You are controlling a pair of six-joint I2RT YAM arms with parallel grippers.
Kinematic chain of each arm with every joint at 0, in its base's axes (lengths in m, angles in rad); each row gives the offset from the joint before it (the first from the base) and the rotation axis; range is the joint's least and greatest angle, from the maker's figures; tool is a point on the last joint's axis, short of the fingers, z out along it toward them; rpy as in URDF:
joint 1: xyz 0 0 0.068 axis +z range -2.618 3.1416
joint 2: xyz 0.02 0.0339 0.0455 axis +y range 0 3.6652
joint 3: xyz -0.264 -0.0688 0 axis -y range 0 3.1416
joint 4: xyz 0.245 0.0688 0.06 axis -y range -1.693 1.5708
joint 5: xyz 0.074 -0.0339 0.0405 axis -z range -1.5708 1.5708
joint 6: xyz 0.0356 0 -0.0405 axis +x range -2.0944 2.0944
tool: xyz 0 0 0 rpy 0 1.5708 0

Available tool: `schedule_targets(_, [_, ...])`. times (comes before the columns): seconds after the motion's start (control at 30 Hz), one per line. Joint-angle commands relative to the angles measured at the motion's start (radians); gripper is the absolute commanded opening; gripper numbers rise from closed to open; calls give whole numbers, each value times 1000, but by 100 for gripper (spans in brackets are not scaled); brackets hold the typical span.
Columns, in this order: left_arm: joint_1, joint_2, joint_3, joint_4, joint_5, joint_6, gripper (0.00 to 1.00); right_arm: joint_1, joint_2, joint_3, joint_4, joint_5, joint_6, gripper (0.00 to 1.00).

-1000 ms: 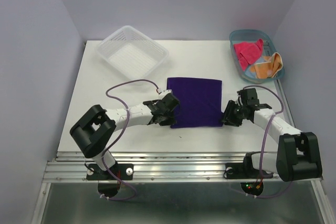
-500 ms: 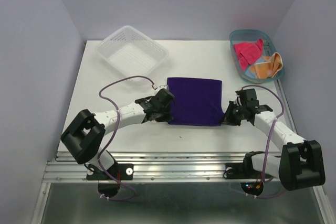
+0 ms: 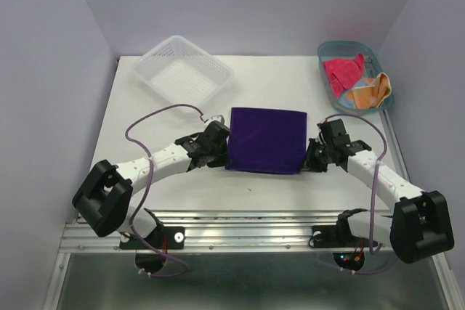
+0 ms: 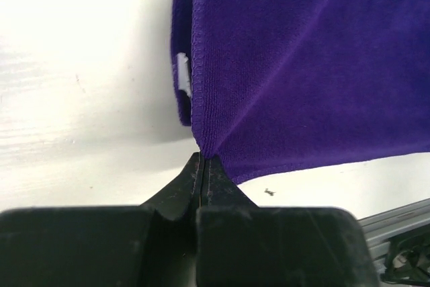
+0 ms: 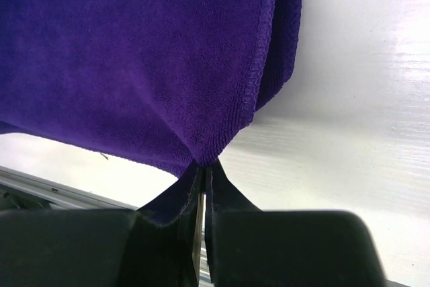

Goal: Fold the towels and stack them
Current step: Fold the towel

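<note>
The dark purple towel (image 3: 267, 139) lies in the middle of the white table, its near edge lifted. My left gripper (image 3: 220, 152) is shut on its near left corner (image 4: 205, 142). My right gripper (image 3: 312, 156) is shut on its near right corner (image 5: 201, 152). Both corners are pinched between the black fingertips, and a lower layer of purple cloth shows beneath in both wrist views. The pink-red towel (image 3: 343, 70) and the orange towel (image 3: 369, 91) lie crumpled in a blue tray (image 3: 328, 51) at the back right.
A clear plastic basket (image 3: 183, 70) stands empty at the back left. The white table (image 3: 145, 128) ends in a metal rail (image 3: 240, 226) at the near side. Grey walls close in the sides and back.
Both grippers have moved up and a little to the left with the towel's near corners, lifting the near edge. The purple cloth now looks shorter front to back.
</note>
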State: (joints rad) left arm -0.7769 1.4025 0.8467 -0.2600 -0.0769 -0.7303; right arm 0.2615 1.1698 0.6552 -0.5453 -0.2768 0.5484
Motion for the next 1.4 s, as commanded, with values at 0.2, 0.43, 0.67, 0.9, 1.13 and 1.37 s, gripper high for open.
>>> schedule_targets(0.2, [5, 7, -83, -24, -15, -31, 4, 22, 2, -69, -36, 56, 39, 31])
schedule_targets(0.43, [4, -29, -66, -42, -26, -6, 50, 22, -30, -11, -71, 110, 32, 63])
schedule_targets(0.67, [13, 18, 84, -39, -144, 49, 63, 22, 0, 104, 45, 198, 33, 73])
schedule_targets(0.9, [116, 200, 313, 21, -176, 115, 63, 13, 227, 291, 111, 323, -19, 73])
schedule_targets(1.13, [134, 381, 474, 42, -184, 163, 62, -8, 392, 412, 130, 409, -59, 71])
schedule_targets(1.37, [149, 515, 621, 21, -257, 174, 60, -28, 504, 487, 197, 436, -91, 64])
